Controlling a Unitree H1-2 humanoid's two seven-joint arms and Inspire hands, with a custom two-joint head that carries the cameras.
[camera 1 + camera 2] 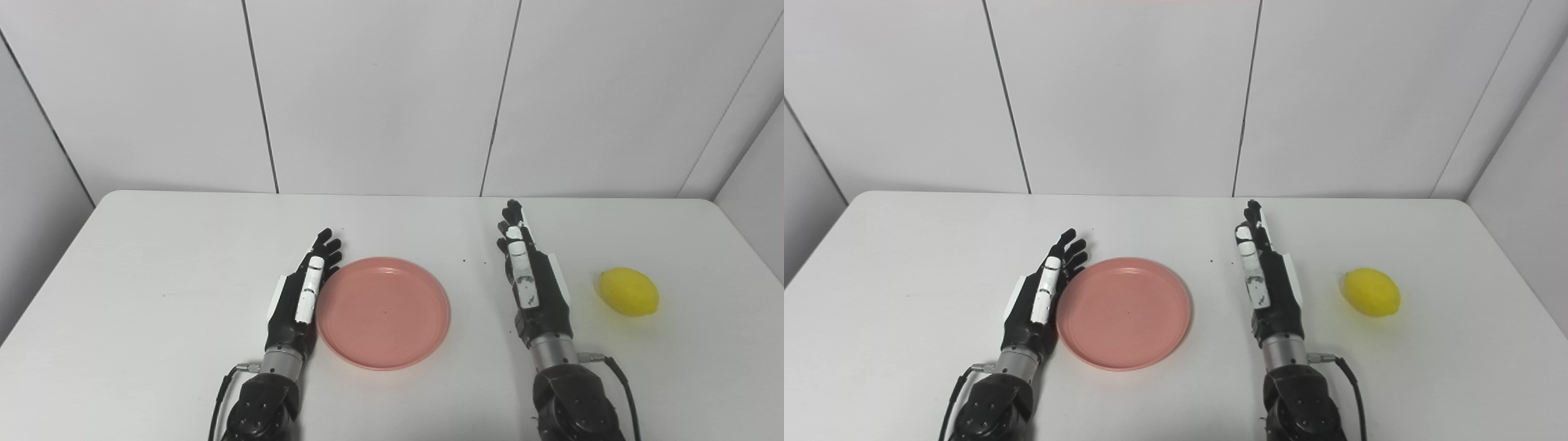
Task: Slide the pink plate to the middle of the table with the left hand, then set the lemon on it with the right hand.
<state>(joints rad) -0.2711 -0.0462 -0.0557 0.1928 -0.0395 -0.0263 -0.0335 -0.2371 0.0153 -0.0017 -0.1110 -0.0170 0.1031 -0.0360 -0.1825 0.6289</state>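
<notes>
Pink plate flat near the table's middle; left hand pressed against its left rim, fingers straight and apart, empty. Right hand likewise spread, holding nothing. Lemon alone toward the right edge.

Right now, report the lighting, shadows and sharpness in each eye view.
Left eye view: soft, even light; the lemon throws only a faint yellowish shadow on the table, and the pink plate shows no glare. Right eye view: same flat light, with the left hand and right hand in sharp focus and no motion blur.
</notes>
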